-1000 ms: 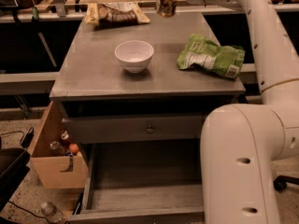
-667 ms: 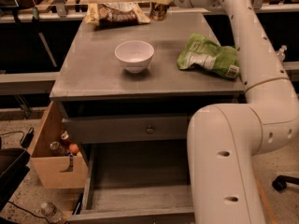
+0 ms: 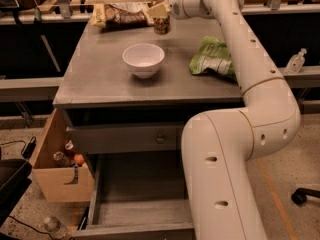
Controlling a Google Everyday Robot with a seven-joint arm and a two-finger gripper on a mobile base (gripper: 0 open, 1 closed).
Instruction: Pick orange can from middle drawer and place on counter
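Camera view: the arm (image 3: 260, 84) is reaching across the counter (image 3: 100, 69) to its far edge, where the gripper (image 3: 161, 14) is starting to open its pale fingers (image 3: 157, 9) around the upper body of the orange can (image 3: 163, 28), the jaws standing only as far apart as the can is wide. The can is sitting upright in that grasp, its silver top showing above the fingers and its base lying at or just above the counter surface; whether it is touching cannot be told. The middle drawer (image 3: 140, 184) is standing pulled out below with nothing showing on its plank floor, so the placing step appears to be nearing its end. The main risk is lying in the release: if the fingers are opening while the base is hanging clear or tilting, the can is likely to topple and roll, and the rear edge is near. The brown snack bag (image 3: 122, 15) is lying just beside the can, so a base coming down on its crinkled margin would be resting unevenly. A finger dragging on the can during withdrawal could tip it. The arm's links are passing over the green bag (image 3: 212, 59) and near the white bowl (image 3: 143, 59), which a low retreat could be sweeping aside
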